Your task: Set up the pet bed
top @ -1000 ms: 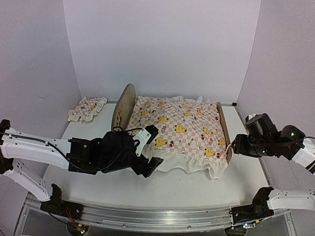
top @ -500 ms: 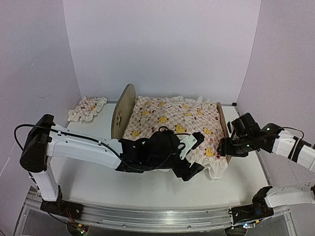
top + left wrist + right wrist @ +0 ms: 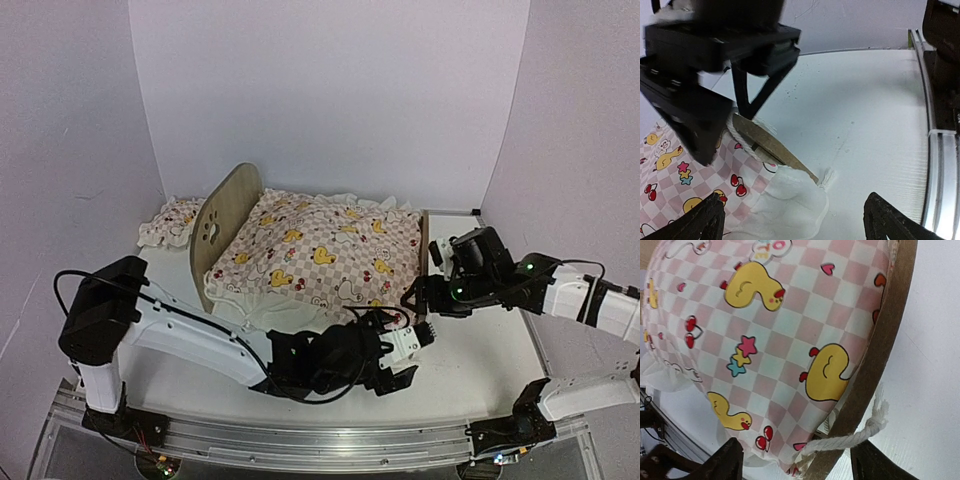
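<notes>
We see L gripper point(image 3: 793, 212) fingers apart nr bed point(image 3: 222, 215) corner; R gripper point(image 3: 796, 456) also apart, straddling bed edge w/ cover point(image 3: 320, 245) on.

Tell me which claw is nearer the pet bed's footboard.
Right. The right claw straddles the footboard beside its rope; the left claw hovers just off its near corner.

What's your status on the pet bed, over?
Left gripper open at footboard near corner. Right gripper open at footboard. Pet bed upright, cover draped on. Pillow beside headboard, off the bed.
</notes>
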Robot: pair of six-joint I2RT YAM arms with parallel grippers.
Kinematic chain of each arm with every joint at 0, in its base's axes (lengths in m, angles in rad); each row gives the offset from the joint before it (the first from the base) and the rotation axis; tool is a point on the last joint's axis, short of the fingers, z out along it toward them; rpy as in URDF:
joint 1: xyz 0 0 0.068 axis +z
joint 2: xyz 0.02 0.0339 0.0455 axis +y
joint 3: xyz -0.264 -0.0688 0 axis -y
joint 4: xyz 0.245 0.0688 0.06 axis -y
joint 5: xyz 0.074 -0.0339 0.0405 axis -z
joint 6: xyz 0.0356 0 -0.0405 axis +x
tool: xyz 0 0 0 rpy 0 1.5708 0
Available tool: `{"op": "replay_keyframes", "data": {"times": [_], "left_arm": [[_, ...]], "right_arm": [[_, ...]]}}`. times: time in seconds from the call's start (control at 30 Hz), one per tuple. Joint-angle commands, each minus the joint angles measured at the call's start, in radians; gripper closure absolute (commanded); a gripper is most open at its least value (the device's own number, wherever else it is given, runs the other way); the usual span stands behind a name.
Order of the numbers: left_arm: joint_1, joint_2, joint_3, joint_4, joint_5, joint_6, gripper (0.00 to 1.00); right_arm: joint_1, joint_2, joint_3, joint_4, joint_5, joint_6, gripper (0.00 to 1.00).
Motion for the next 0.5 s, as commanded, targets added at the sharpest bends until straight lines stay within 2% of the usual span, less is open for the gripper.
{"op": "replay_keyframes", "data": {"times": [0.0,0.1,0.27,0.37,0.47], "left_arm": [[-0.031,0.134,0.035,0.247,-0.253,0.268,0.04],[-0.032,0.23,0.125,0.28,-0.408,0.303,0.08],[-0.03,0.309,0.167,0.35,-0.525,0.29,0.11],[-0.018,0.334,0.193,0.39,-0.596,0.293,0.17],[0.001,0.322,0.198,0.393,-0.621,0.263,0.29]], "right_arm": [[0.001,-0.139,0.027,0.009,0.135,0.011,0.17],[0.001,-0.202,0.022,-0.043,0.196,0.004,0.13],[0.0,-0.262,-0.004,-0.057,0.198,0.005,0.12],[0.0,-0.272,-0.012,-0.058,0.181,0.005,0.12],[0.001,-0.269,-0.018,-0.061,0.164,0.001,0.12]]}}
